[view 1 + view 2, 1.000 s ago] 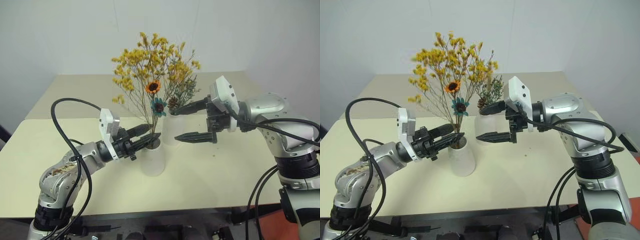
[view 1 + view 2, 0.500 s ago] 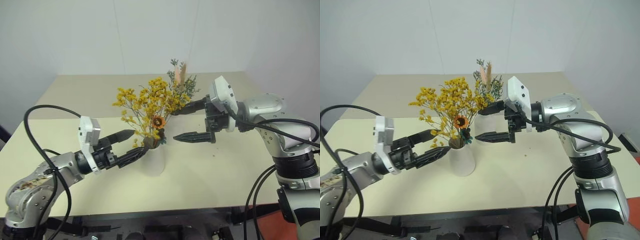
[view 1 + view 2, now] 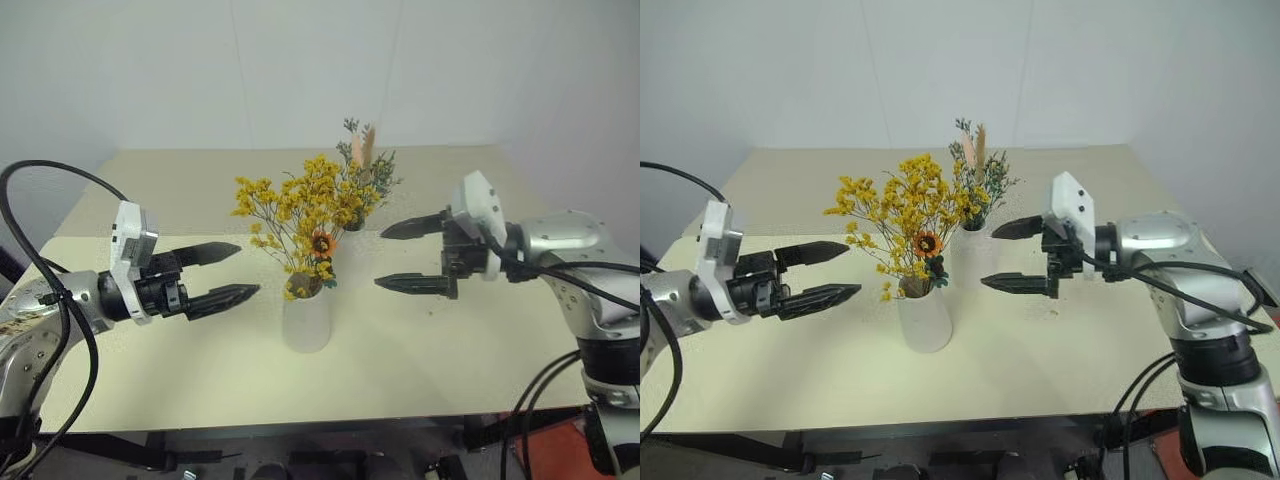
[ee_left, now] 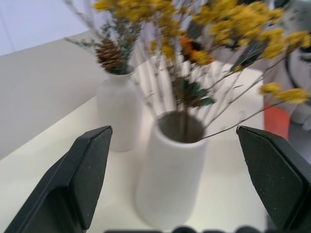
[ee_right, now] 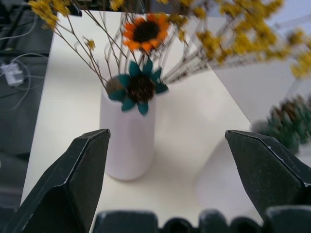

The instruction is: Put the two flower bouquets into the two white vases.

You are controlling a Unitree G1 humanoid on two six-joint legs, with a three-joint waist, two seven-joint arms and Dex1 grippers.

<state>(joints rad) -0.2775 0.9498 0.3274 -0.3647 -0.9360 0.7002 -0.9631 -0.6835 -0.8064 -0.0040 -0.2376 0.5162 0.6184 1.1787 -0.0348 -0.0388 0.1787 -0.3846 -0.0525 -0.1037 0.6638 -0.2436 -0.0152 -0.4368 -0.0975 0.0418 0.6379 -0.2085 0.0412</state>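
The bushy yellow bouquet, with an orange flower in it, stands in the cone-shaped white vase at the table's middle. Just behind, the green-sprig bouquet with a pinecone and pinkish plumes stands in the bottle-shaped white vase. My left gripper is open and empty, level with the cone vase's mouth and a short way to its left. On the other side my right gripper is also open and empty, apart from both vases. Both wrist views look between spread fingers at the vases.
The vases rest on a beige table that ends against a white wall at the back. Black cables loop from my left arm near the table's left edge. Bare tabletop lies left and right of the vases.
My left gripper has opened, let the yellow bouquet drop into the cone vase, and drawn away to the left. My right gripper has pulled back to the right.
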